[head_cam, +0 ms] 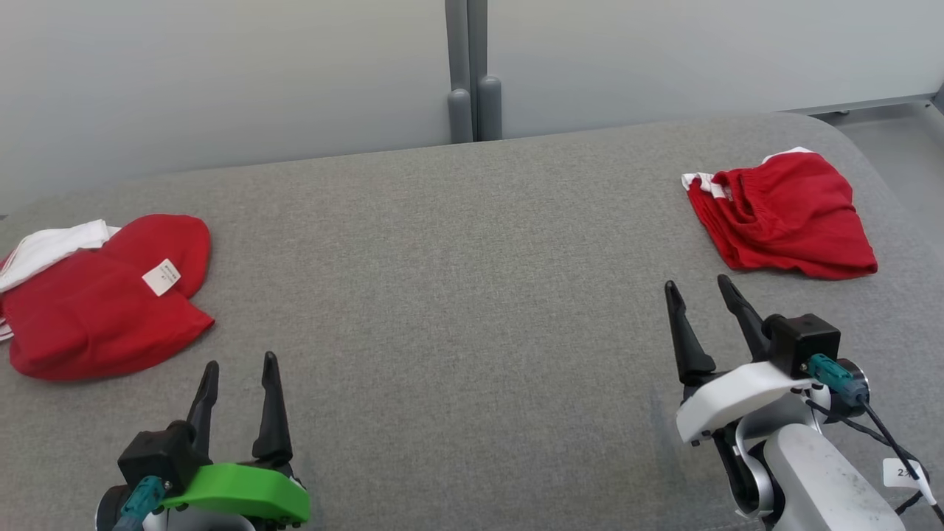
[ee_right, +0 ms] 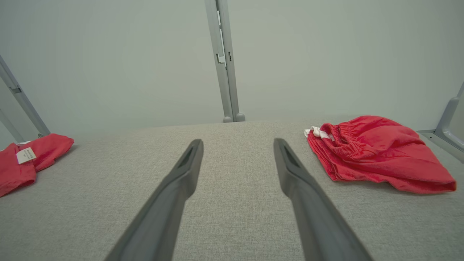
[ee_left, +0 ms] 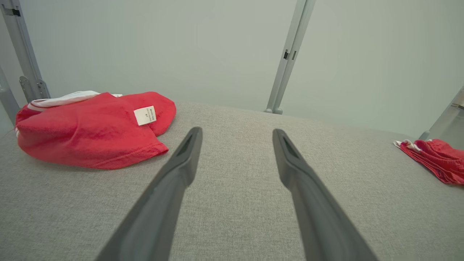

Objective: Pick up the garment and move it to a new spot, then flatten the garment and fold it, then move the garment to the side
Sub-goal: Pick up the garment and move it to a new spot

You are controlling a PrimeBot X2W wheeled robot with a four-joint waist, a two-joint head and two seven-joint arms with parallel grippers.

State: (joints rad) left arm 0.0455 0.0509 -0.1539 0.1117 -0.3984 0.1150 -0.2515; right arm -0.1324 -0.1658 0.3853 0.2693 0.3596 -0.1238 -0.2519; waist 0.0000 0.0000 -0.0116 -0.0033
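You have two red garments on the grey fabric tabletop [head_cam: 457, 295], one at each side of the head view. The labelled garment [head_cam: 96, 317] lies crumpled at the left edge of the frame, with a white label [head_cam: 161, 277] on its top and a white part bunched at its upper left. The waistband garment [head_cam: 789, 217] lies at the upper right, its gathered elastic opening turned toward the middle of the frame, with a little white trim at its upper left corner. The two lie well apart, with bare grey cloth between them.

Your left hand [head_cam: 241, 361] sits at the lower left of the head view, fingers apart and holding nothing. Its tips are near the lower right edge of the labelled garment but do not touch it. In the left wrist view, that garment [ee_left: 90, 134] lies at the upper left, just beside the left finger's tip.

Your right hand [head_cam: 697, 281] sits at the lower right, fingers likewise spread and empty, its tips below and to the left of the waistband garment and clear of it. In the right wrist view, that garment [ee_right: 373, 156] lies to the right of the fingers.

Neither hand touches the tabletop.

Behind the tabletop, at top centre, a pair of grey posts [head_cam: 472, 74] stands against pale wall panels [head_cam: 221, 74].
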